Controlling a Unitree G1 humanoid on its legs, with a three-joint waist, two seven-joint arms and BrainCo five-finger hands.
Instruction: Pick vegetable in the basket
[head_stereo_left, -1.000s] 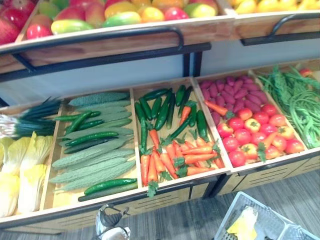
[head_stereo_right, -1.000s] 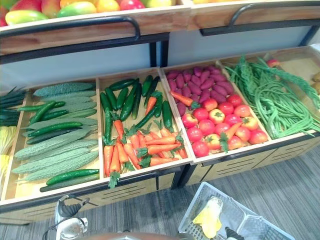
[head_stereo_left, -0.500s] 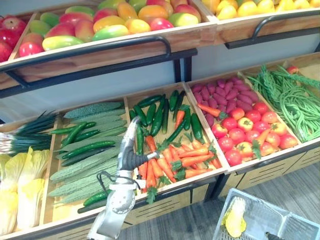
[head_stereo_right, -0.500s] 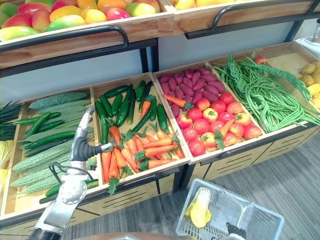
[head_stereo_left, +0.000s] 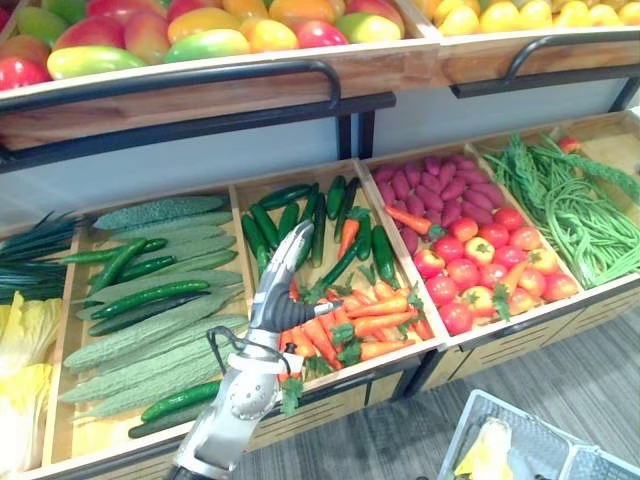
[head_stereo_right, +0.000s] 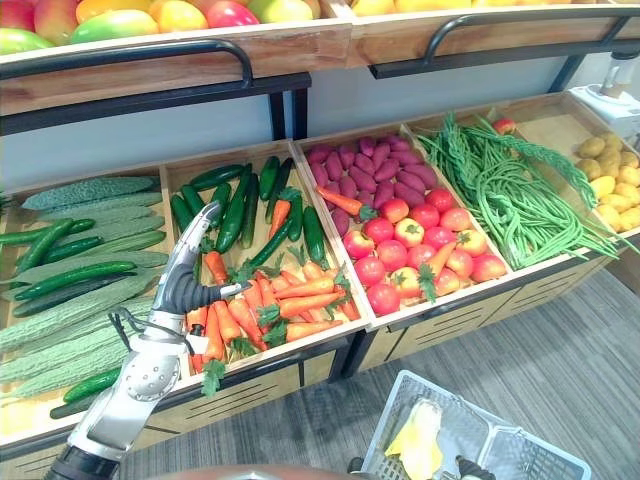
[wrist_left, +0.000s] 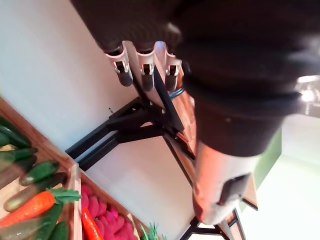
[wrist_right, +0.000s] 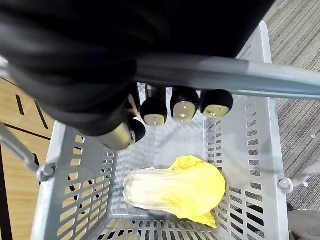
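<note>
Hovering over carrots (head_stereo_left: 372, 312): L hand (head_stereo_left: 283, 290), fingers (head_stereo_left: 297, 240) straight; R hand (wrist_right: 183, 108) curled round basket handle (wrist_right: 226, 76).

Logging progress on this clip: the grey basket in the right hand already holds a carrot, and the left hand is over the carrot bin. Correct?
Not a carrot: the right wrist view shows a yellow leafy cabbage in the grey basket, whose handle the right hand grips. The left hand is over the carrot bin, as stated.

Slotted plastic basket (wrist_right: 75, 165), matt wooden crates (head_stereo_left: 350, 400), black metal rails (head_stereo_left: 200, 74), glossy cucumbers (head_stereo_left: 150, 297)
</note>
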